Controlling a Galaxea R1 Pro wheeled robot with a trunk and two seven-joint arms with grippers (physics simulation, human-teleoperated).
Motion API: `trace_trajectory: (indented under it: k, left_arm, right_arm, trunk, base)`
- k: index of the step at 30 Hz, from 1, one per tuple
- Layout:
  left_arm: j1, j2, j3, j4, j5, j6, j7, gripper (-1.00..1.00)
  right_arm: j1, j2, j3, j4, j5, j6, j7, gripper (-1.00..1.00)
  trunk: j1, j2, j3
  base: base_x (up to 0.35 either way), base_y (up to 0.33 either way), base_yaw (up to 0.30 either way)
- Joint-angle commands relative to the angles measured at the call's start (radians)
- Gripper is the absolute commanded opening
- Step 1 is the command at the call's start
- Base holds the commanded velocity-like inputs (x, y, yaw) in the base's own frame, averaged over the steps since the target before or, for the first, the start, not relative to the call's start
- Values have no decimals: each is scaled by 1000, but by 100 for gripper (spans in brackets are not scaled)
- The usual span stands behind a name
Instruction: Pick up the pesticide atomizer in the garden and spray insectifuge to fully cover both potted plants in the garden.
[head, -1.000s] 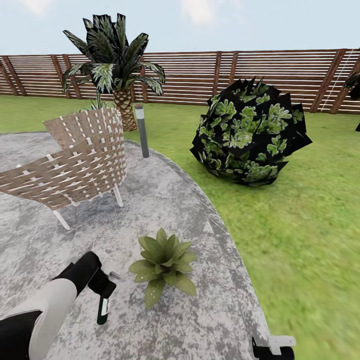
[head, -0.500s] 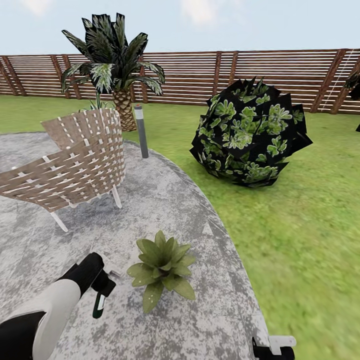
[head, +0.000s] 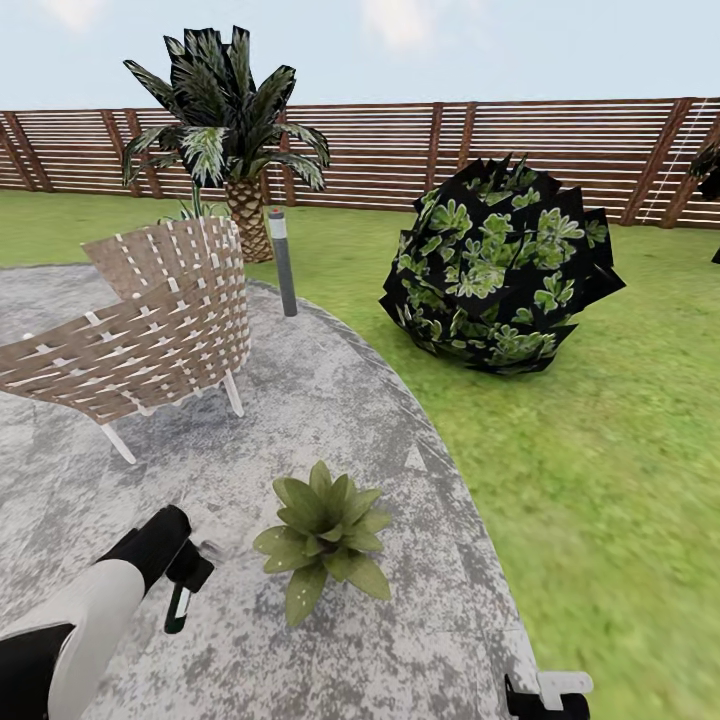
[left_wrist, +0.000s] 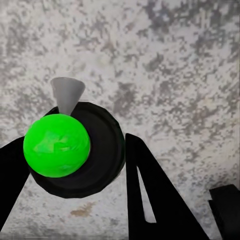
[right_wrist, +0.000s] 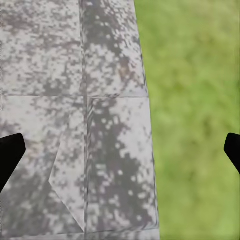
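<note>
Spreading across foreground, grey patio (head: 330, 400), lawn (head: 600, 430) at right, fence (head: 500, 150) behind. Round dark bush (head: 497, 265) on grass; wicker chair (head: 140, 320) and palm (head: 225, 120) at left. Potted plant (head: 325, 530) low on patio. Left gripper (head: 180, 590) just beside it, fingers clamped around atomizer (left_wrist: 67, 147), green cap, grey nozzle. Right gripper (right_wrist: 120, 150) spread wide, empty, over patio edge.

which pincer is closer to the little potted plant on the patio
Left. The left pincer, shut on the atomizer, hangs just beside the potted plant, on its left in the head view. The right pincer sits farther off by the patio edge.
</note>
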Motion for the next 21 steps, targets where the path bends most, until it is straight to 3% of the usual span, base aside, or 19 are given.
trace_trajectory:
  k: [1,3,7,9,12,15,21]
  left_arm:
    - [0,-1,10,-2,-9,3,-6,-100]
    - [0,-19,11,-2,-10,4,-4,-100]
    - [-3,-100,12,-4,-15,5,-1,-100]
    - [-3,-111,10,-8,-15,6,-3,-100]
    - [-3,-102,7,-49,-16,6,-7,-100]
    - [-2,-64,5,-73,-10,7,-14,-100]
    - [-3,-63,5,-73,-14,11,-19,-100]
  right_arm:
    - [0,0,-4,2,11,-2,-8,100]
    - [-1,0,-4,2,11,-2,-8,100]
    - [-1,0,-4,2,11,-2,-8,100]
    - [-1,0,-4,1,11,-2,-8,100]
    - [0,-1,-4,1,11,-2,-8,100]
    - [0,-3,-5,1,11,-2,-8,100]
    - [-1,-6,-6,0,8,-3,-9,100]
  trunk:
    - [0,0,-1]
    - [0,0,-1]
    - [0,0,-1]
    - [0,0,-1]
    - [0,0,-1]
    - [0,0,-1]
    - [0,0,-1]
  base:
    - [0,0,0]
    - [0,0,0]
    - [0,0,85]
    - [0,0,242]
    - [0,0,153]
    - [0,0,26]
    - [0,0,119]
